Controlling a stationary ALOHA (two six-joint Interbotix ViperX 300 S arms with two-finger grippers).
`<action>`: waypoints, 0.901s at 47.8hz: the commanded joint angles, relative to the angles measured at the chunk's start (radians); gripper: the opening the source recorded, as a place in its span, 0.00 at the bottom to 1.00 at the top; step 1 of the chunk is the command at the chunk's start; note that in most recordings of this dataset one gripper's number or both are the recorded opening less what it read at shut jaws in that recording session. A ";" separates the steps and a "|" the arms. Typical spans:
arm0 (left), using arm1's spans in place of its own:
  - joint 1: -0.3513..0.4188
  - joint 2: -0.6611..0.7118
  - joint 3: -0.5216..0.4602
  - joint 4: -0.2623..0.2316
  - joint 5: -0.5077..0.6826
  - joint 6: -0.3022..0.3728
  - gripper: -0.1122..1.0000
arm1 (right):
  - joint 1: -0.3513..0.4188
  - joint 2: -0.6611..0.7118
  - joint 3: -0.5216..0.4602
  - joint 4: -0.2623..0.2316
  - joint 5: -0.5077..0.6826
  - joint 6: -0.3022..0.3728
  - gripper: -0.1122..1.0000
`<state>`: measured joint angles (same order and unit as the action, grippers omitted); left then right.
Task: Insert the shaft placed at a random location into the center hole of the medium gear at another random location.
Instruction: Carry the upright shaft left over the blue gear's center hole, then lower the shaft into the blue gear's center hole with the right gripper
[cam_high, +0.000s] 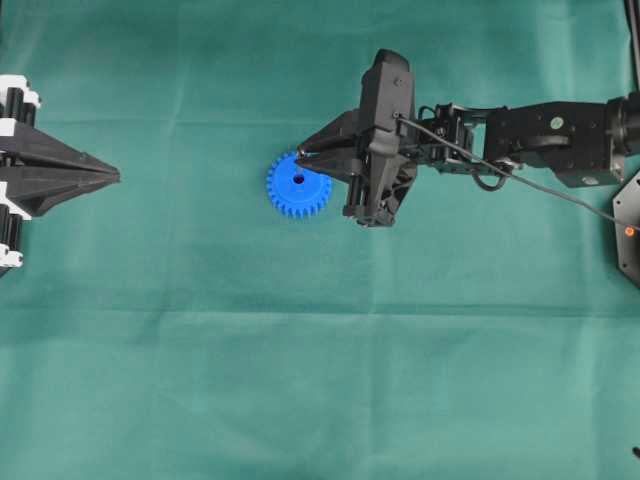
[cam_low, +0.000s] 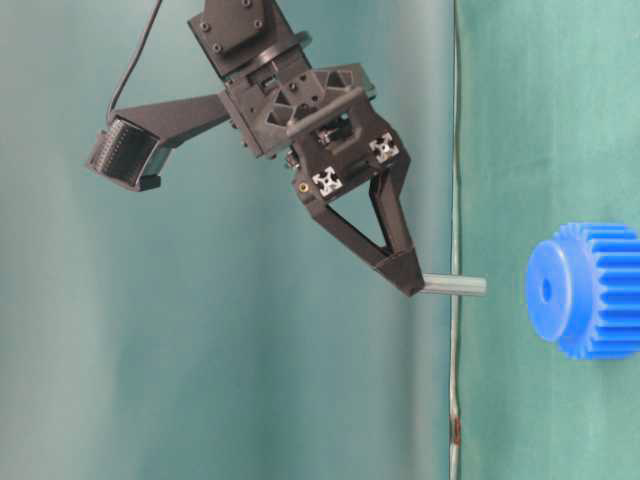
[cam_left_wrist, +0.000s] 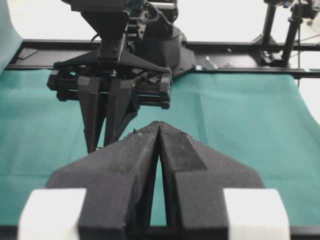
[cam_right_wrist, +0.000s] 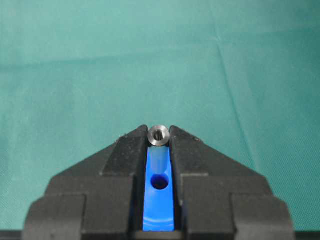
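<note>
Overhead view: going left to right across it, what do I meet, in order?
Left tool, shut and parked at the left edge → blue medium gear → right tool, clamped on the shaft at the gear's upper right rim → right arm running off to the right edge.

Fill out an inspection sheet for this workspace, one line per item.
Surface: green cloth, creased, covers the table.
Job's things: shaft is clamped at the right gripper's tips, clear of the cloth, not yet in the center hole; medium gear lies flat on the cloth.
Clutter: nothing seen.
Grippers: right gripper shut on the shaft, above the gear's edge in the overhead view; left gripper shut, holding nothing, at the left edge.
Cables: black cable runs along the right arm.
Surroundings: black frame rail behind the table.
</note>
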<state>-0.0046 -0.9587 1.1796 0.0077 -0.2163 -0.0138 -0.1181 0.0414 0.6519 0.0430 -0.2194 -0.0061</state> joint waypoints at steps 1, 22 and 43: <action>0.002 0.006 -0.023 0.002 -0.006 -0.002 0.10 | 0.002 -0.003 -0.023 0.002 -0.020 -0.002 0.22; 0.002 0.006 -0.023 0.003 -0.006 -0.002 0.10 | 0.000 0.114 -0.021 0.014 -0.100 0.008 0.22; 0.002 0.008 -0.021 0.003 -0.006 -0.002 0.10 | 0.002 0.166 -0.021 0.017 -0.123 0.008 0.22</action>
<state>-0.0046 -0.9603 1.1796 0.0077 -0.2163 -0.0153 -0.1166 0.2148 0.6504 0.0552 -0.3237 -0.0061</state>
